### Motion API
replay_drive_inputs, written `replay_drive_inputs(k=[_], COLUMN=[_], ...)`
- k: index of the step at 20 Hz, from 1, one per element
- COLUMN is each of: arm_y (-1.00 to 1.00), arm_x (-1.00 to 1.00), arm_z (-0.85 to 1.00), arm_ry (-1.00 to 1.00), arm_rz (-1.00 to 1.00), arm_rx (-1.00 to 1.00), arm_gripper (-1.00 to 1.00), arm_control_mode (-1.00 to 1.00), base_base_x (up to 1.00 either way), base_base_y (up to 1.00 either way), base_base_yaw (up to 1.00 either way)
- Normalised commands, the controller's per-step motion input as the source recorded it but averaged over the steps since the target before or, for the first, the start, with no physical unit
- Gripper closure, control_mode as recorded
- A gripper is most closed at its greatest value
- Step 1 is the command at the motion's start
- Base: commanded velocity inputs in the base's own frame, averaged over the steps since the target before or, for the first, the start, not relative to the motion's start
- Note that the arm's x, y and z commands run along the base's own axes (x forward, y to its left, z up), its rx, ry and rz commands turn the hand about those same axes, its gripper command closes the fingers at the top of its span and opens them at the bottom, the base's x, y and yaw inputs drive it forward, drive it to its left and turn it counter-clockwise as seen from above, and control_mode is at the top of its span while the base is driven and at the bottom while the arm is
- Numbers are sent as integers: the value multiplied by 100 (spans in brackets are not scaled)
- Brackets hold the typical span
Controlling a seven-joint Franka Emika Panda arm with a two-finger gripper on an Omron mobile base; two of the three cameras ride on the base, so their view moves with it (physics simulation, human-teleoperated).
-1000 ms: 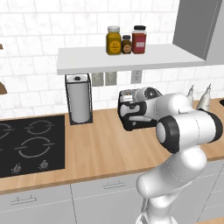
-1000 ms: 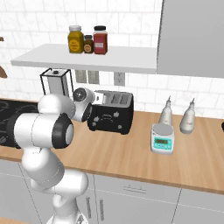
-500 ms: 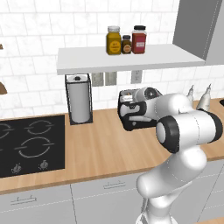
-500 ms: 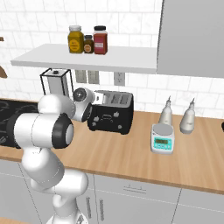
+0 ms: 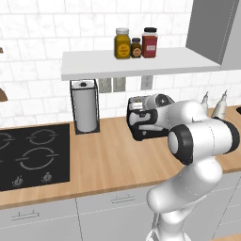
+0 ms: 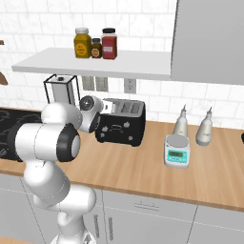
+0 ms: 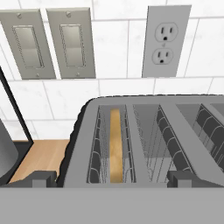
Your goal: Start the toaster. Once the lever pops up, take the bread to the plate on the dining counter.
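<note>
The small black boxy toaster (image 6: 120,122) stands on the light-wood worktop (image 6: 143,167) against the white tiled wall, under a white wall shelf (image 6: 90,61) that carries three spice jars (image 6: 95,44). The white arm reaches to the toaster's left end, and the two-finger gripper (image 7: 112,178) hangs just above that end, looking down into the slots; its dark fingertips (image 7: 40,179) stand far apart, one beyond the toaster's left edge and one over the second slot from the left, so the gripper is open and holds nothing. From the hand camera, the square slice of pale tan bread (image 7: 115,146) sits edge-up, deep in the left slot between the wire guides, with its light brown crust showing along the top; the slot beside it holds only wire. On the wall behind the toaster are two grey light switches (image 7: 50,43) and a white power outlet (image 7: 165,40). From the left base camera, a paper towel roll in a black wire holder (image 5: 85,107) stands left of the toaster (image 5: 141,117), and a black stove top (image 5: 33,155) lies further left. From the right base camera, a small white kitchen scale (image 6: 177,151) and two silver shaker bottles (image 6: 193,126) stand to the toaster's right.
</note>
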Motion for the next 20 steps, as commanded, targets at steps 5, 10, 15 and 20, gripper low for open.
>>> replay_drive_inputs(k=[5,10,15,20], arm_y=[0,0,0,0], arm_x=[0,0,0,0], arm_z=[0,0,0,0], arm_ry=[0,0,0,0], arm_rz=[0,0,0,0], arm_rx=[0,0,0,0], arm_gripper=[-100,-100,-100,-100], arm_control_mode=[-100,-100,-100,-100], base_base_x=[0,0,0,0], base_base_y=[0,0,0,0], base_base_yaw=[0,0,0,0])
